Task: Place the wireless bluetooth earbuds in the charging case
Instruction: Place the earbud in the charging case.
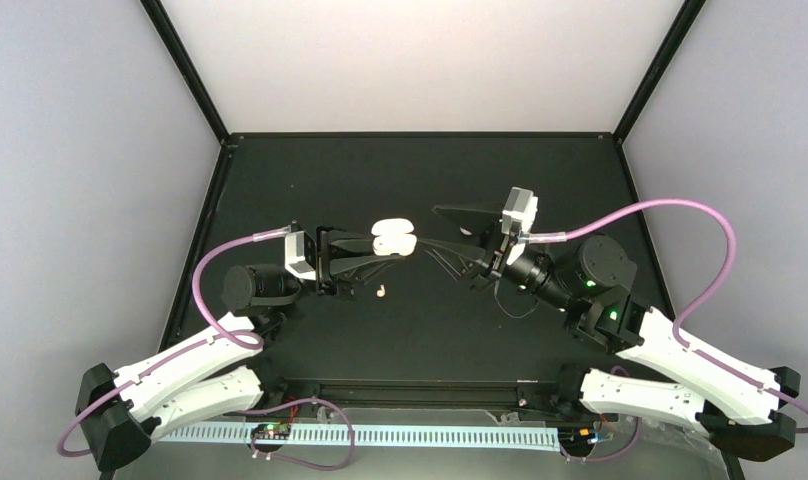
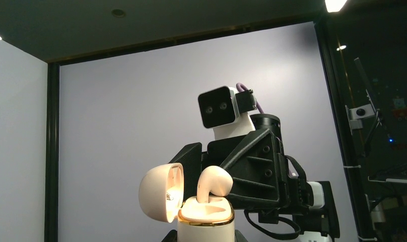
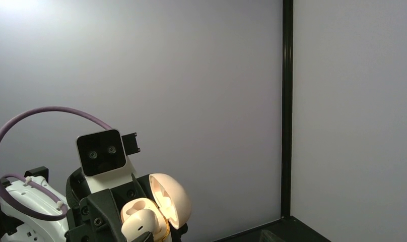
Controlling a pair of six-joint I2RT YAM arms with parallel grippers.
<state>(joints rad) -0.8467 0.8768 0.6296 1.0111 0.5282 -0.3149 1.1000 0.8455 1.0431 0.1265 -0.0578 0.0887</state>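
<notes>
My left gripper (image 1: 385, 243) is shut on the base of the cream-white charging case (image 1: 393, 240) and holds it above the table with its lid (image 2: 160, 192) hinged open. My right gripper (image 1: 432, 246) reaches in from the right and is open beside one pale earbud (image 2: 214, 181). The earbud's stem stands in a socket of the case base (image 2: 206, 218). In the right wrist view the same earbud (image 3: 139, 224) sits in front of the open case (image 3: 163, 199). A second earbud (image 1: 380, 292) lies on the black table below the left gripper.
The black table (image 1: 430, 170) is enclosed by pale walls with black corner posts (image 3: 287, 111). Both arms meet over the table's middle, their purple cables (image 1: 670, 205) arching at the sides.
</notes>
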